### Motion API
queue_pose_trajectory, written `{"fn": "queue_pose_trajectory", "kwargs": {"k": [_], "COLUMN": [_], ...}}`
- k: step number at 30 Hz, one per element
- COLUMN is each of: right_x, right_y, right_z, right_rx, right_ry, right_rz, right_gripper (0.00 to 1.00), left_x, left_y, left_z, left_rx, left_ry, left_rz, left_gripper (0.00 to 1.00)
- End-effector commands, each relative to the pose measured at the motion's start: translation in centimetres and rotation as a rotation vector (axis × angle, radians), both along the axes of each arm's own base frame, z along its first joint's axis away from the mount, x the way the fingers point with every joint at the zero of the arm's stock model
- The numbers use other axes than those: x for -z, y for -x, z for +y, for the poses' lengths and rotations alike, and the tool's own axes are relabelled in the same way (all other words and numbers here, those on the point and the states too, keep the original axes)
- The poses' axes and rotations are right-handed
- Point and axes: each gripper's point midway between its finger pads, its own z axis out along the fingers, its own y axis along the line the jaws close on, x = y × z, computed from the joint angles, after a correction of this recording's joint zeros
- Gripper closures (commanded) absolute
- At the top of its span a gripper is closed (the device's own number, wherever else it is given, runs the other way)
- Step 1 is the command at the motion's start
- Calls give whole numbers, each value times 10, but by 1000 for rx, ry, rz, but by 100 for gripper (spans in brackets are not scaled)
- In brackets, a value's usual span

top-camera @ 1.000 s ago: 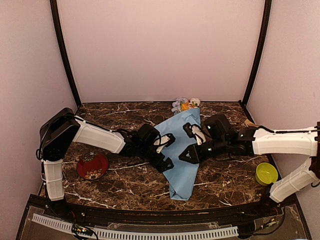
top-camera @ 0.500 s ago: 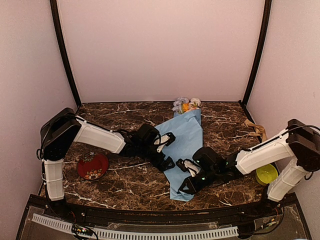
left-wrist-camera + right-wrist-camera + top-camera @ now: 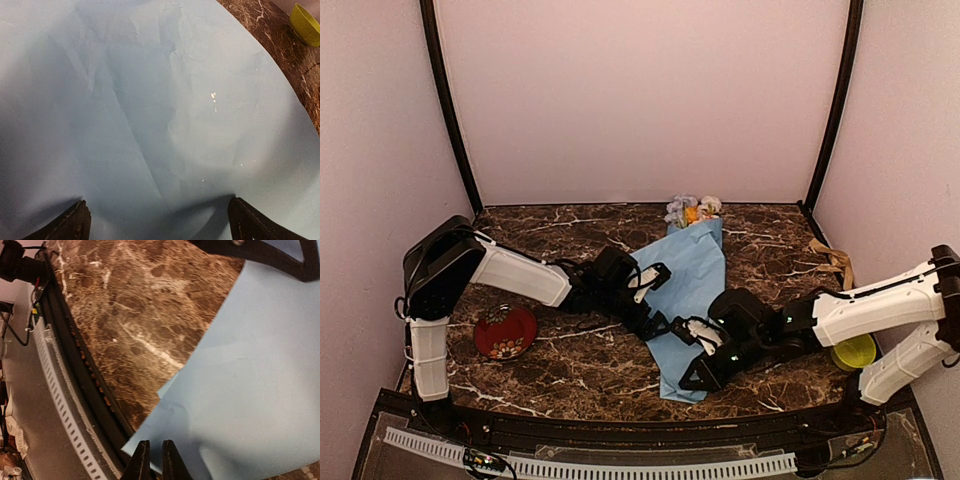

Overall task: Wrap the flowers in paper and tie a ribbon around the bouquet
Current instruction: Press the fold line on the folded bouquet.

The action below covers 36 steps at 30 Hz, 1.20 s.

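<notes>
Bouquet (image 3: 692, 290) lies on the marble table (image 3: 550, 230), flowers (image 3: 692, 210) at the far end. Left gripper (image 3: 653, 300): jaws fully wide, straddling the cone, gripping nothing. Right gripper (image 3: 156, 460): jaws nearly closed over the paper (image 3: 250, 390) tip; can't tell if it's pinched. Left should pin the roll against unfurling. Ribbon (image 3: 832, 258) sits far right, with the green bowl (image 3: 853, 350) crowding that arm. Red dish (image 3: 505, 332) is on the left.
</notes>
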Motion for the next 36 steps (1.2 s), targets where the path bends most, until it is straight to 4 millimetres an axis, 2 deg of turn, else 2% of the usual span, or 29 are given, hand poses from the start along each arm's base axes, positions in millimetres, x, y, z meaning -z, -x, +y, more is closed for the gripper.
{"fn": "queue_pose_trajectory", "kwargs": {"k": [1,4,8,15,18,24,29,31,32,34,36], "right_x": [-24,-17,1,63,74,49,-18,-41,-49,-61,-75], "right_y": [11,6,11,31,36,32,15,-3,-17,-50,-91], "right_z": [13,18,15,-29,-42,-37,-7,-6,-10,-21,-36], "right_rx": [-91,-77,-70,31,52,36,1,50,96,201,321], "right_ry": [-70,-63,-72,49,90,54,-83,-152,-174,-200,-197], "right_rz": [-3,-9,44,173,187,148,74,59,61,46,-18], "right_gripper": [88,88,90,94,95,95,90,88,84,77,75], "left_x": [56,56,56,59,59,63,61,61,61,61,61], "left_y": [20,20,21,19,19,19,19,19,20,20,20], "left_z": [35,34,35,37,36,37,35,35,35,35,34], "left_rx": [-18,-14,-15,-21,-16,-14,-7,-7,-6,-6,-4], "left_ry": [-157,-153,-159,-166,-162,-171,-163,-161,-162,-162,-159], "left_rz": [128,129,129,121,120,124,126,126,127,127,129], "left_gripper": [1,1,1,1,1,1,1,1,1,1,1]}}
